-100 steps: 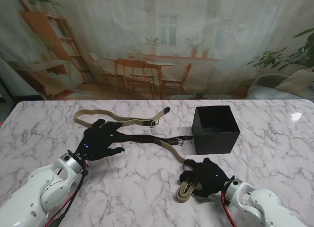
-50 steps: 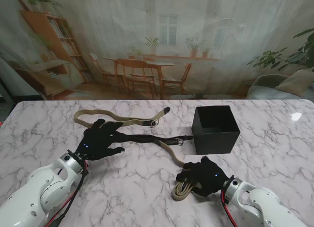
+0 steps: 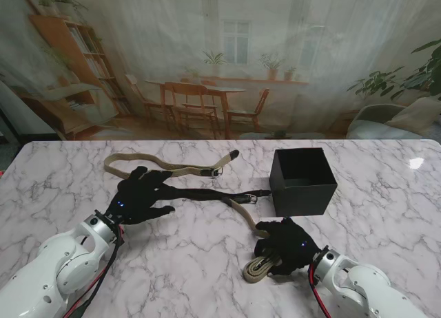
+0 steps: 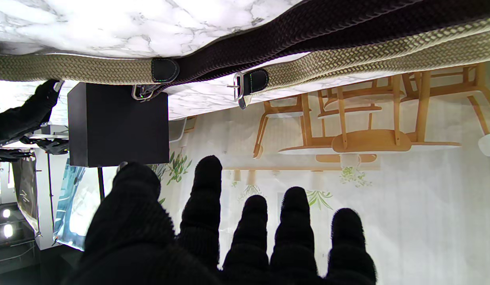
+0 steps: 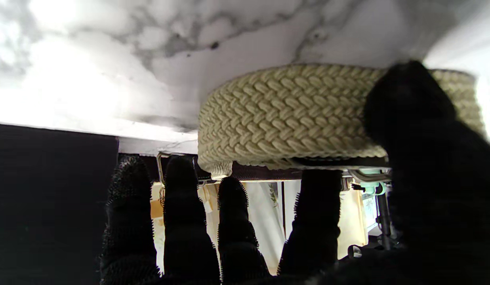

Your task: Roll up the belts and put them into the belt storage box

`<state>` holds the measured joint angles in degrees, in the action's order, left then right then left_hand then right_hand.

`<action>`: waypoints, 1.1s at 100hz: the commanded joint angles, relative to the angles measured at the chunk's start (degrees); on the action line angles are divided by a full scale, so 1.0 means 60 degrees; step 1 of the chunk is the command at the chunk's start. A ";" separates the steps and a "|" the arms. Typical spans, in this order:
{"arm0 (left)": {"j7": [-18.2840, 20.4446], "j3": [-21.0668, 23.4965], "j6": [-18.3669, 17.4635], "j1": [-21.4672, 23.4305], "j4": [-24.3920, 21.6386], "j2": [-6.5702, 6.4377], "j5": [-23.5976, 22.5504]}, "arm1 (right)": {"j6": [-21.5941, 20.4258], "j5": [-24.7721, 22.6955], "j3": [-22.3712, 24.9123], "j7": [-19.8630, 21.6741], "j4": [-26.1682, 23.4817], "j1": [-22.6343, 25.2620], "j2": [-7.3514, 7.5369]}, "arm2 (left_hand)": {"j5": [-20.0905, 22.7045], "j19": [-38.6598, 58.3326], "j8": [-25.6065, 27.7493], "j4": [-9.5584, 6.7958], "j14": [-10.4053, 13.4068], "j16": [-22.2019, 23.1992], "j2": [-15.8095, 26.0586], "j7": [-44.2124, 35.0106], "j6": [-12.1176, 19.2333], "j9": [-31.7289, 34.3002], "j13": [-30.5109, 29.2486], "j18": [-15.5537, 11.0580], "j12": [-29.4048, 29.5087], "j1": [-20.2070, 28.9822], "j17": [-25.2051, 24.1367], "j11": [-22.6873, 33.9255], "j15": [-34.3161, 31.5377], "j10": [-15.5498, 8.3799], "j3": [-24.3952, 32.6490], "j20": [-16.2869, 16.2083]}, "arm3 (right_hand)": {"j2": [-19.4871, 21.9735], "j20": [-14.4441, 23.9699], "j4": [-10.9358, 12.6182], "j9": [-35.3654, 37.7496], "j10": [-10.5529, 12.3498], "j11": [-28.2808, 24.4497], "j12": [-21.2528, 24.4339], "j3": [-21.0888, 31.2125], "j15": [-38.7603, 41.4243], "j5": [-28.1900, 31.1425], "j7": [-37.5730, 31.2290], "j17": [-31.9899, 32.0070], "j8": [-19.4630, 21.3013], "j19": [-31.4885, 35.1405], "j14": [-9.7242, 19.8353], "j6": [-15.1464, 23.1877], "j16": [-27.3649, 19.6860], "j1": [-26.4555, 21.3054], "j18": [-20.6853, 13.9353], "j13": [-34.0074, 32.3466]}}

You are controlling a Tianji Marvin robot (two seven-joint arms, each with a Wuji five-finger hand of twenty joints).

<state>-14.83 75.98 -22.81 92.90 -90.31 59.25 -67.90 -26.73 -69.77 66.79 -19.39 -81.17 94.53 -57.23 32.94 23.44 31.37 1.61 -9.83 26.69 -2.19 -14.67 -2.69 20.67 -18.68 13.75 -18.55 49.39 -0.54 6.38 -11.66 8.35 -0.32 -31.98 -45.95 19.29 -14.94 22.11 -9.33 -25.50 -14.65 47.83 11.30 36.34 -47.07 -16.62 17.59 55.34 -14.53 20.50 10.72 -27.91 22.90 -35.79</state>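
Observation:
The black storage box [image 3: 303, 180] stands open-topped right of the table's middle, also in the left wrist view [image 4: 118, 122]. One beige belt [image 3: 172, 169] lies stretched out at the far left. A black belt [image 3: 207, 193] runs from under my left hand [image 3: 141, 194] toward the box. That hand hovers over it, fingers [image 4: 248, 229] spread. A second beige belt [image 3: 241, 211] leads to my right hand [image 3: 286, 246], which is partly open around its folded end [image 3: 258, 268]. The right wrist view shows the thumb [image 5: 411, 107] pressing that braided coil [image 5: 292, 114].
The marble table [image 3: 379, 215] reaches to a printed backdrop behind its far edge. The black belt's buckle lies close to the box's near left corner. My right hand sits just nearer to me than the box.
My right hand shifted slightly left and back, dragging the beige belt's folded end a little to the left. The left hand and the other belts have not moved.

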 commanded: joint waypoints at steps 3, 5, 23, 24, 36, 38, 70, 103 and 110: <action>0.0095 -0.0024 -0.0034 -0.0007 0.0025 0.0011 -0.0027 | -0.0073 0.0068 -0.0036 0.0156 0.0188 0.0072 -0.0077 | -0.0239 -0.0393 -0.0081 -0.0129 -0.0056 0.0073 0.0482 -0.0020 -0.0144 -0.0438 0.0095 0.0292 0.0075 0.0005 -0.0208 -0.0115 0.0211 0.0038 -0.0209 0.0104 | 0.0577 -0.0301 0.0090 -0.0041 0.0017 0.0119 0.0049 0.0389 -0.0197 0.1802 -0.4632 -0.0357 0.0172 0.0046 -0.0147 0.0016 -0.0268 -0.0653 0.0388 -0.0574; 0.0093 -0.0024 -0.0034 -0.0007 0.0026 0.0010 -0.0030 | -0.0091 0.0111 -0.0056 0.0131 0.0229 0.0051 -0.0086 | -0.0243 -0.0393 -0.0081 -0.0131 -0.0059 0.0074 0.0482 -0.0019 -0.0145 -0.0447 0.0092 0.0278 0.0077 0.0018 -0.0207 -0.0119 0.0209 0.0042 -0.0200 0.0104 | 0.0585 -0.0304 0.0105 0.0057 0.0070 0.0046 0.0018 0.0413 -0.0107 0.1739 -0.4691 -0.0499 0.0189 0.0130 0.0003 -0.0061 -0.0242 -0.0693 0.0323 -0.0776; 0.0097 -0.0025 -0.0034 -0.0005 0.0025 0.0009 -0.0036 | -0.0272 0.0198 -0.0261 -0.0359 0.0525 -0.0131 -0.0118 | -0.0233 -0.0406 -0.0077 -0.0130 -0.0057 0.0070 0.0479 -0.0026 -0.0150 -0.0443 0.0108 0.0284 0.0077 0.0003 -0.0215 -0.0120 0.0215 0.0045 -0.0209 0.0108 | 0.0594 -0.0102 0.0084 0.0637 0.0303 -0.0920 -0.0420 0.1019 0.1060 0.0818 -0.4635 -0.1315 0.0120 0.0971 0.2255 -0.0054 0.0888 -0.0964 -0.0862 -0.2860; 0.0097 -0.0025 -0.0034 -0.0005 0.0025 0.0008 -0.0037 | -0.0283 0.0197 -0.0269 -0.0387 0.0533 -0.0138 -0.0119 | -0.0234 -0.0406 -0.0078 -0.0130 -0.0049 0.0070 0.0480 -0.0026 -0.0155 -0.0442 0.0107 0.0284 0.0077 0.0006 -0.0215 -0.0119 0.0215 0.0045 -0.0207 0.0108 | 0.0577 -0.0050 0.0068 0.0678 0.0321 -0.1008 -0.0456 0.1154 0.1195 0.0516 -0.4429 -0.1380 0.0020 0.1048 0.2383 -0.0022 0.1069 -0.1000 -0.0952 -0.3047; 0.0083 -0.0028 -0.0035 -0.0008 0.0031 0.0008 -0.0042 | -0.0421 0.0115 -0.0357 -0.0710 0.0639 -0.0220 -0.0108 | -0.0246 -0.0402 -0.0078 -0.0130 -0.0053 0.0072 0.0476 -0.0023 -0.0144 -0.0464 0.0096 0.0289 0.0079 0.0009 -0.0203 -0.0126 0.0209 0.0044 -0.0205 0.0105 | 0.0636 0.0205 0.0213 0.0762 0.0486 -0.1073 -0.0476 0.1980 0.1887 -0.0902 -0.2048 -0.1527 0.1189 0.1162 0.2846 0.0575 0.2057 -0.0989 -0.1288 -0.3670; 0.0080 -0.0029 -0.0035 -0.0009 0.0032 0.0008 -0.0043 | -0.0459 0.0117 -0.0363 -0.0736 0.0657 -0.0230 -0.0110 | -0.0255 -0.0402 -0.0080 -0.0130 -0.0050 0.0071 0.0481 -0.0019 -0.0140 -0.0471 0.0105 0.0286 0.0079 0.0012 -0.0205 -0.0128 0.0212 0.0055 -0.0204 0.0105 | 0.0699 0.0224 0.0390 0.0725 0.0528 -0.1038 -0.0461 0.2183 0.1991 -0.1148 -0.1782 -0.1521 0.1550 0.1160 0.2858 0.0768 0.2147 -0.0940 -0.1316 -0.3697; 0.0096 -0.0057 -0.0040 -0.0029 0.0042 0.0007 -0.0037 | -0.0750 0.0177 -0.0390 -0.0796 0.0776 -0.0303 -0.0111 | -0.0280 -0.0399 -0.0088 -0.0130 -0.0052 0.0078 0.0474 -0.0005 -0.0146 -0.0521 0.0097 0.0279 0.0079 0.0016 -0.0204 -0.0131 0.0201 0.0047 -0.0208 0.0102 | 0.0931 0.0410 0.1242 0.0223 0.0408 -0.0076 -0.0046 0.2527 0.3257 -0.2129 0.0911 -0.1181 0.1839 0.1070 0.2959 0.1092 0.2484 -0.0850 -0.1117 -0.3501; 0.0084 -0.0063 -0.0032 -0.0033 0.0045 0.0007 -0.0040 | -0.0301 -0.0023 -0.0457 -0.1162 0.0837 -0.0259 -0.0089 | -0.0285 -0.0397 -0.0089 -0.0130 -0.0045 0.0079 0.0482 -0.0004 -0.0147 -0.0563 0.0103 0.0266 0.0088 -0.0001 -0.0213 -0.0140 0.0202 0.0046 -0.0210 0.0104 | 0.1727 0.0686 -0.0002 0.0780 0.0565 -0.0325 -0.0187 -0.0267 0.0808 0.1215 -0.2314 -0.0110 0.0175 0.0534 0.1767 -0.0267 0.1494 0.0417 -0.0362 -0.0878; 0.0075 -0.0063 -0.0030 -0.0034 0.0048 0.0008 -0.0043 | -0.0326 0.0125 -0.0396 -0.1160 0.0827 -0.0209 -0.0137 | -0.0285 -0.0398 -0.0090 -0.0131 -0.0047 0.0078 0.0482 -0.0004 -0.0155 -0.0566 0.0110 0.0272 0.0088 0.0004 -0.0211 -0.0139 0.0205 0.0052 -0.0206 0.0105 | 0.2041 0.0614 0.0124 0.0895 0.0322 -0.0117 -0.0084 -0.0320 0.0515 0.1760 -0.2269 0.0080 0.0082 0.0403 0.1458 -0.0506 0.1199 0.0734 -0.0329 -0.0682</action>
<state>-15.01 75.79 -22.92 92.79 -90.16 59.23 -68.08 -28.82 -69.54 64.14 -26.45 -76.84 92.53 -57.76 32.94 23.42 31.37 1.61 -9.83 26.69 -2.18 -14.67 -2.69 19.98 -18.68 13.75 -18.55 49.39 -0.55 6.37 -11.66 8.35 -0.32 -31.98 -41.56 23.04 -14.80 26.72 -6.06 -27.16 -15.57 45.11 17.14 35.48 -47.78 -17.68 16.39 58.83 -3.98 18.68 19.57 -25.02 19.18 -41.62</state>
